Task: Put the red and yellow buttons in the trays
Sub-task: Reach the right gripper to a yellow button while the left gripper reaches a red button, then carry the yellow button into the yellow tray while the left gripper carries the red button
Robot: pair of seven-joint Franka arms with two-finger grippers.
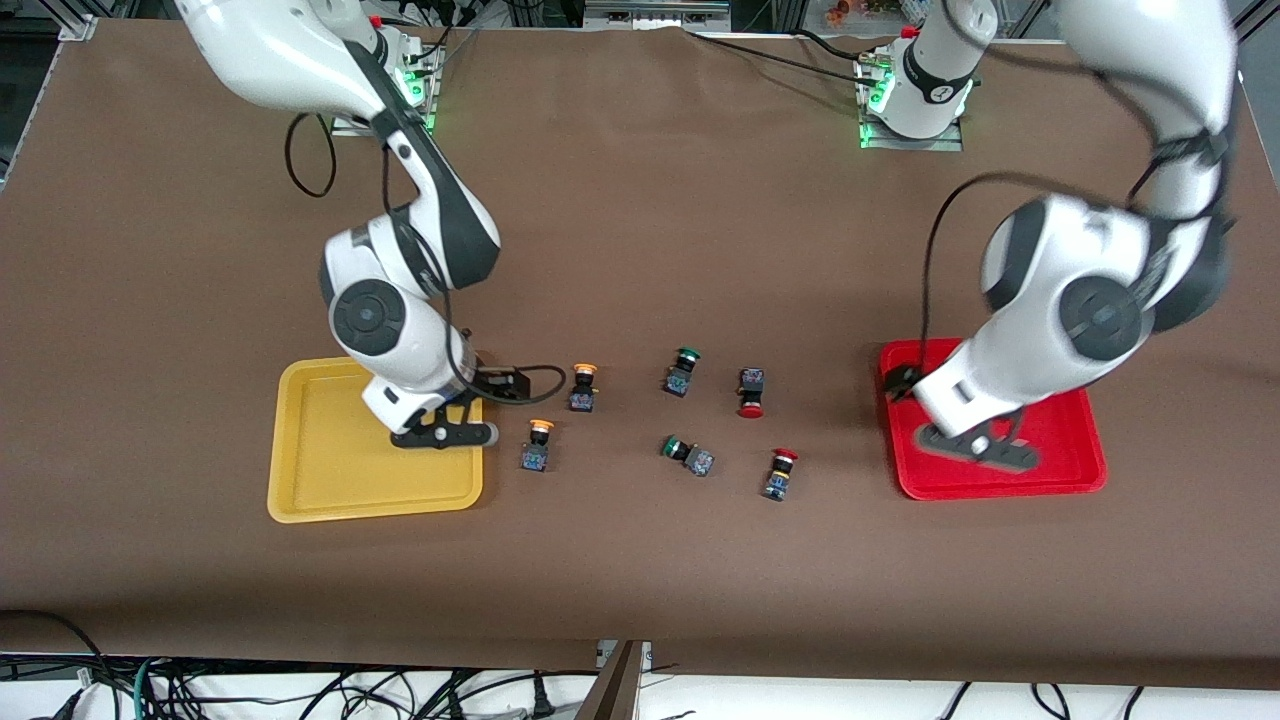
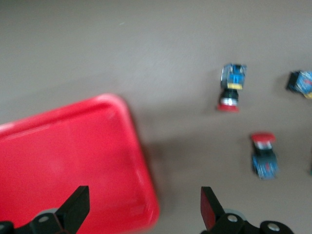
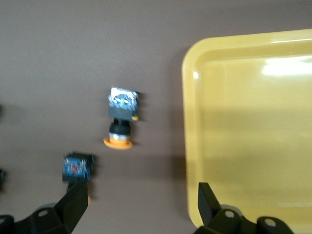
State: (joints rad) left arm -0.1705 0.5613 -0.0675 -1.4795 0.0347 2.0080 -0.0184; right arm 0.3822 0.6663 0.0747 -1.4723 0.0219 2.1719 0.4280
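Nearest us, a red-capped black push-button [image 1: 781, 473] lies on the brown table [image 1: 640, 560], outside the shallow red plastic tray [image 1: 1060, 480]. Over that tray's edge our left gripper [image 2: 141, 207] gapes empty; our right gripper [image 3: 141, 204] gapes over the yellow tray [image 1: 330, 470].

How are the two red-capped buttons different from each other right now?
The farther red button lies flat with its cap pointing toward the front camera; the nearer red button has its cap pointing away from it. The nearer one also sits closer to the red tray. Both have black bodies and rest on the table, outside any tray.
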